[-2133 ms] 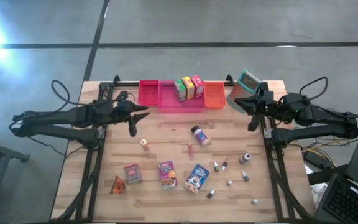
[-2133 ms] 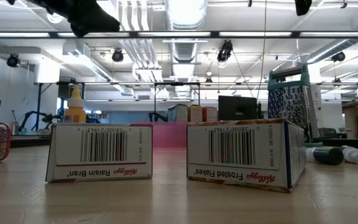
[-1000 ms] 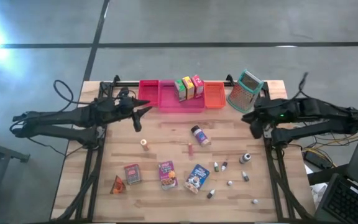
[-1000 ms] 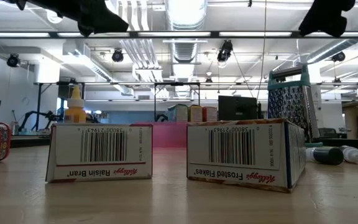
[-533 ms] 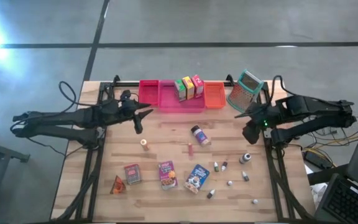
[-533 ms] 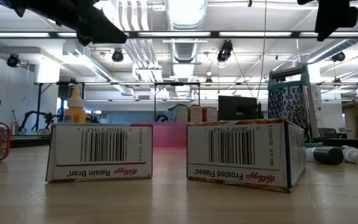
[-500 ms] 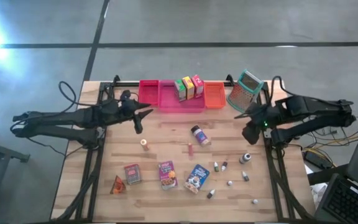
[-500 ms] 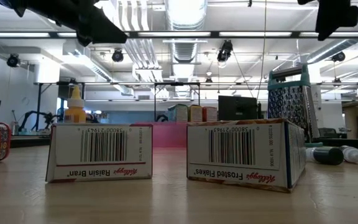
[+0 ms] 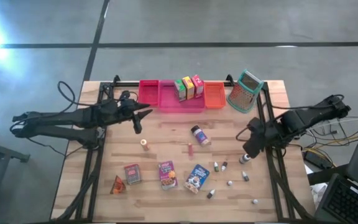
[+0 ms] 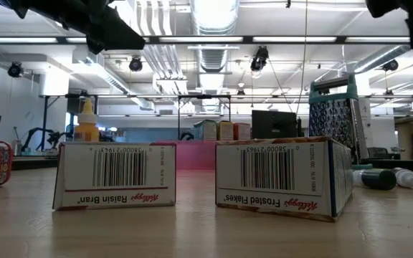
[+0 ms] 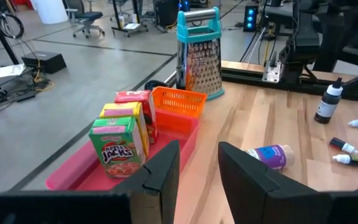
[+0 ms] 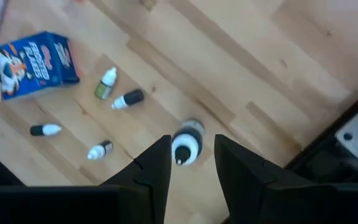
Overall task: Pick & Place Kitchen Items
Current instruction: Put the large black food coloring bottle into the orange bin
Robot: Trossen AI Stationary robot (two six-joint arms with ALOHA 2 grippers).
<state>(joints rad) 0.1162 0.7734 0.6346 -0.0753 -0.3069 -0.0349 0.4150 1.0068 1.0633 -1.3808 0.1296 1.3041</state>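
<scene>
The wooden slatted table [image 9: 166,134] carries the scattered kitchen items, none yet lifted. Over the last two seconds the right gripper [image 12: 188,163] has swung from beside the metal grater [image 9: 244,91] out and down to hang directly above a dark-capped bottle [image 12: 187,141], its fingers parted with the bottle centred in the gap; this suggests the bottle is the next item to be picked. The left gripper [image 11: 197,163], fingers apart and empty, has barely shifted and waits near the smooth pink tray bin [image 9: 173,98], which holds three glossy cardboard boxes [image 9: 188,87] standing upright. An orange mesh basket [image 11: 178,102] adjoins the bin. Flat printed cereal boxes [image 9: 180,175] lie near the table's front edge. Smaller rounded bottles [image 12: 79,115] lie on their sides close to the targeted bottle.
</scene>
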